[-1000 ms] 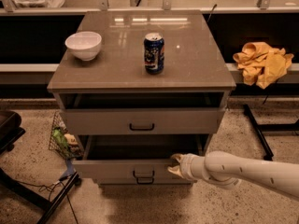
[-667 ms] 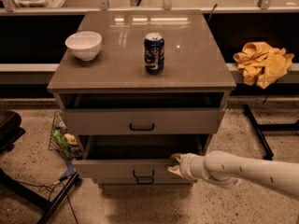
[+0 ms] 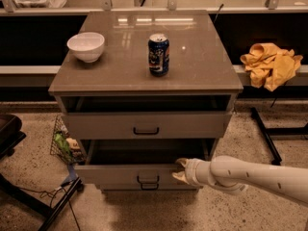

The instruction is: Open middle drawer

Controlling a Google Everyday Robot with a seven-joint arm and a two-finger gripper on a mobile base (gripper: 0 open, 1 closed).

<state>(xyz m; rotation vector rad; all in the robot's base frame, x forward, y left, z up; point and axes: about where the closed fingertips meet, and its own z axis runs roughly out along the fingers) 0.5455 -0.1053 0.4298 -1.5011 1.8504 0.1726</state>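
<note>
The middle drawer of the grey-beige cabinet is pulled out toward me, and its dark interior shows behind the low front panel. Its small black bar handle is at the panel's centre. My gripper reaches in from the right on a white arm. It sits at the top edge of the drawer front, just right of the handle and not on it. Its two beige fingertips stand apart, so it is open and holds nothing.
The top drawer is slightly out. A bottom drawer handle shows below. On the cabinet top stand a white bowl and a blue can. A yellow cloth lies at the right, a wire basket at the left.
</note>
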